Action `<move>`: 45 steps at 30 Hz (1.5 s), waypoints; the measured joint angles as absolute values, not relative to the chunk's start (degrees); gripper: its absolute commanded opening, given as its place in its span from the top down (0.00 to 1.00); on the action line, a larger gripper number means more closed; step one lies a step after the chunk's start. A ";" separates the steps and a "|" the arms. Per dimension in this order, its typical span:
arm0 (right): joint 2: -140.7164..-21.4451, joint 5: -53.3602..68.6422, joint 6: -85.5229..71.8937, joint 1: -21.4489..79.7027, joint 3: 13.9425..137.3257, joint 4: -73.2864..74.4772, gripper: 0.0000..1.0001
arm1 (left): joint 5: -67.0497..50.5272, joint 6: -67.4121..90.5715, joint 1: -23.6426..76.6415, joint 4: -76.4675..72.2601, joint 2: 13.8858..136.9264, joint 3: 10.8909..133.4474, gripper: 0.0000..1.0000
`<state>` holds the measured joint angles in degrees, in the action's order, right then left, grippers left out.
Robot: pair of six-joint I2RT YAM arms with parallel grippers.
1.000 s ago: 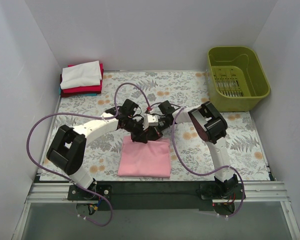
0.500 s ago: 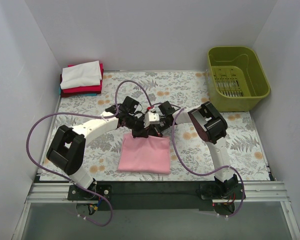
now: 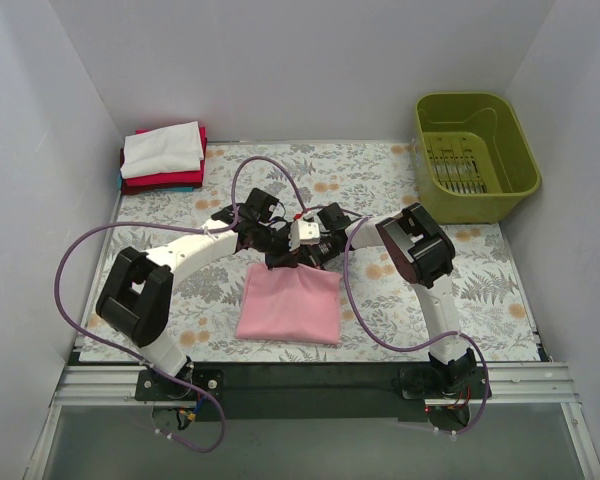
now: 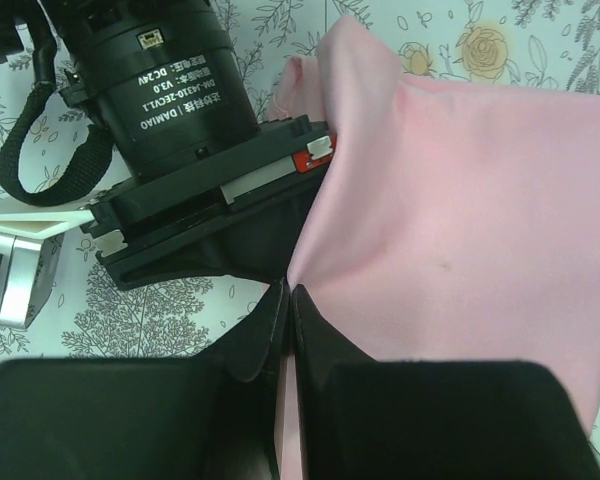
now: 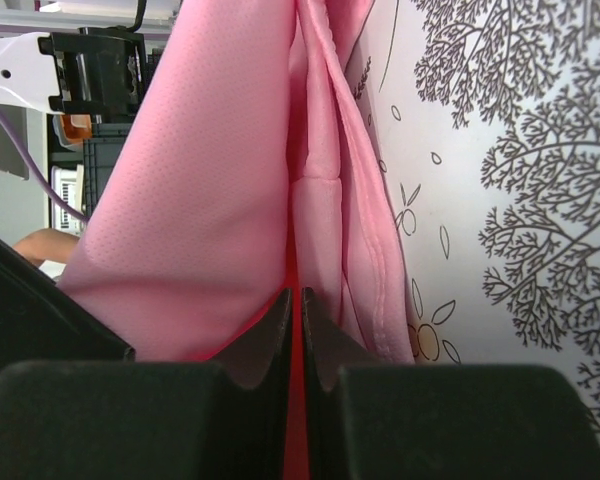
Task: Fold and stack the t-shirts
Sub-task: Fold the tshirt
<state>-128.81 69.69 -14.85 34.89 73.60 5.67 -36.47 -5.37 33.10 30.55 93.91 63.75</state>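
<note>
- Floral worktop [image 3: 400,175] holds the pink t-shirt [image 3: 290,308] near centre, folded stack [image 3: 163,158] far left.
- My left claw [image 4: 288,305] and right claw [image 5: 295,305] clench its far edge, likely for straightening it where it lies.

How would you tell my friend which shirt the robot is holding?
On the flowery table cloth, look in the middle, near the front edge. The pink t-shirt lies there folded, its far edge pinched by the left gripper and the right gripper. It is the only pink one and lies alone; the other shirts are stacked in the far left corner.
</note>
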 measured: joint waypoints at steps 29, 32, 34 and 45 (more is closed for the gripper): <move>-127.87 56.84 -0.71 35.40 89.84 26.79 0.55 | -38.11 8.93 18.15 36.60 86.30 65.47 0.56; -127.98 53.63 3.20 35.38 95.59 31.38 0.48 | -38.39 10.96 15.09 37.87 88.42 65.56 0.58; -127.98 50.17 6.26 35.38 99.57 34.20 0.47 | -38.81 12.21 13.34 39.59 91.05 66.32 0.59; -127.96 40.29 18.81 29.82 104.88 44.25 0.36 | -42.28 19.05 8.36 45.43 106.74 74.74 0.59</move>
